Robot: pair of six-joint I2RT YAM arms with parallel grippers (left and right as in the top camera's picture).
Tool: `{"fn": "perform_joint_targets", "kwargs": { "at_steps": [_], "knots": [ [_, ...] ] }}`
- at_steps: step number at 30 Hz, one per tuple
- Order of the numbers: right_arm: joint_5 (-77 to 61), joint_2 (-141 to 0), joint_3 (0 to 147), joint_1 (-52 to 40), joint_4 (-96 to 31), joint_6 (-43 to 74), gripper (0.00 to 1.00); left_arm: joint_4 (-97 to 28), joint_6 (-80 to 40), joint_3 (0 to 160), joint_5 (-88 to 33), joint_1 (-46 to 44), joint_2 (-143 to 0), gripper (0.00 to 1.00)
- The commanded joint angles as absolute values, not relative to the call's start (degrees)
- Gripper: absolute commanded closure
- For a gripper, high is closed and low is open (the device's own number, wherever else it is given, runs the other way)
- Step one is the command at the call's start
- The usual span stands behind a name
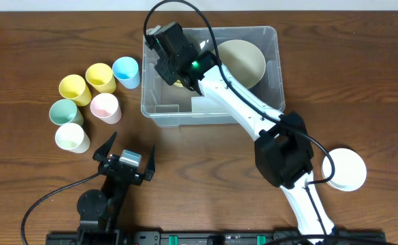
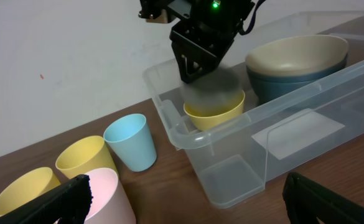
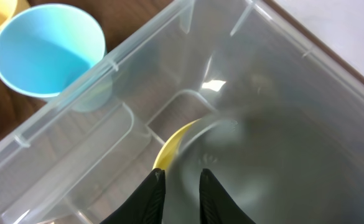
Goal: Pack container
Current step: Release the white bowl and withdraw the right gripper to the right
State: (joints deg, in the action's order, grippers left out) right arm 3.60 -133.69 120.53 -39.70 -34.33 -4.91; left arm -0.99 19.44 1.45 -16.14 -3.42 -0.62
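Observation:
The container point(image 1: 185, 117) is a large clear bin at the back centre. It also shows in the left wrist view point(image 2: 231, 180) and the right wrist view point(image 3: 63, 102). My right gripper point(image 1: 175, 71) reaches down into its left half. In the right wrist view the fingers point(image 3: 180, 186) are opening at the rim of a grey bowl point(image 3: 281, 162). That bowl sits over a yellow bowl point(image 3: 169, 146). The left wrist view shows the grey bowl point(image 2: 216, 87) blurred, just above the yellow bowl point(image 2: 216, 115). My left gripper point(image 1: 125, 158) is open and empty in front of the bin.
A cream bowl point(image 1: 243, 60) is nested on a blue-grey bowl point(image 2: 294, 81) in the bin's right half. Several cups stand to the left: blue point(image 1: 126, 71), yellow point(image 1: 101, 77), yellow point(image 1: 74, 88), pink point(image 1: 105, 107), green point(image 1: 65, 112), white point(image 1: 72, 137). A white bowl point(image 1: 346, 169) sits at the right.

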Motion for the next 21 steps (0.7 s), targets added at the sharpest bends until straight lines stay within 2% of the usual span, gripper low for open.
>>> {"fn": "perform_joint_targets", "kwargs": {
  "at_steps": [1, 6, 12, 17, 21],
  "knots": [
    [3.22, -134.47, 121.12, -39.70, -35.03, -4.75, 0.79, -2.72, 18.96, 0.23, -16.71, -3.11, -0.30, 0.02],
    [3.22, -134.47, 121.12, -39.70, -36.36, -4.78, 0.64, -2.70, 18.96, 0.23, -16.71, -3.11, -0.30, 0.02],
    [3.20, -131.57, 123.74, -39.81, -39.86, -4.75, 0.63, -2.72, 18.96, 0.23, -16.71, -3.11, -0.30, 0.02],
    [7.88, -122.67, 130.96, -38.96, -53.01, -0.64, 0.62, -2.72, 18.96, 0.23, -16.71, -3.11, -0.30, 0.02],
    [12.69, -113.08, 134.13, -35.22, -64.71, 6.79, 0.53, -2.70, 18.96, 0.23, -16.71, -3.11, -0.30, 0.02]
  ]
}}
